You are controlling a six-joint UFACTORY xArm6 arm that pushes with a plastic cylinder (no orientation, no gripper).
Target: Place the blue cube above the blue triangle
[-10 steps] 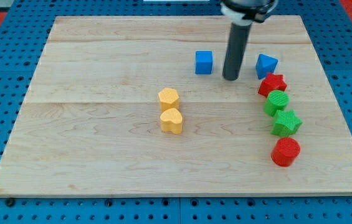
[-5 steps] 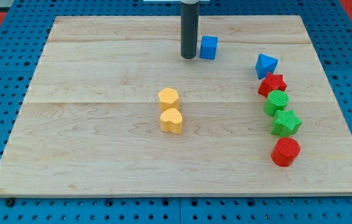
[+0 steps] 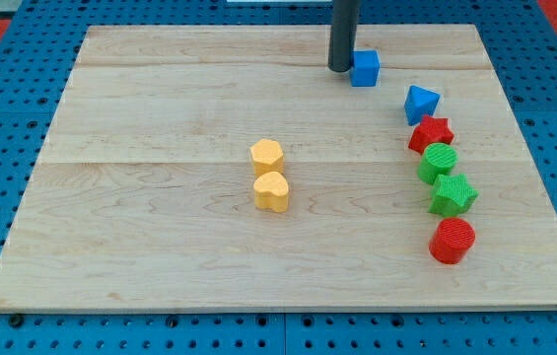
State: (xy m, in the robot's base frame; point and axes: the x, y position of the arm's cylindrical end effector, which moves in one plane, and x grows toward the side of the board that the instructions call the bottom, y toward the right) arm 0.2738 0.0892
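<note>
The blue cube (image 3: 365, 68) sits near the view's top, right of centre. My tip (image 3: 341, 68) touches its left side. The blue triangle (image 3: 420, 103) lies lower and to the right of the cube, at the top of a column of blocks on the view's right.
Below the blue triangle run a red star (image 3: 431, 133), a green cylinder-like block (image 3: 440, 162), a green star (image 3: 452, 194) and a red cylinder (image 3: 452, 241). A yellow hexagonal block and a yellow heart-shaped block (image 3: 267, 156) (image 3: 271, 191) sit mid-board. The wooden board (image 3: 160, 237) lies on a blue pegboard.
My tip went from right of the blue cube round to its left side, then pushed it right and a little towards the view's top, closer to the blue triangle.
</note>
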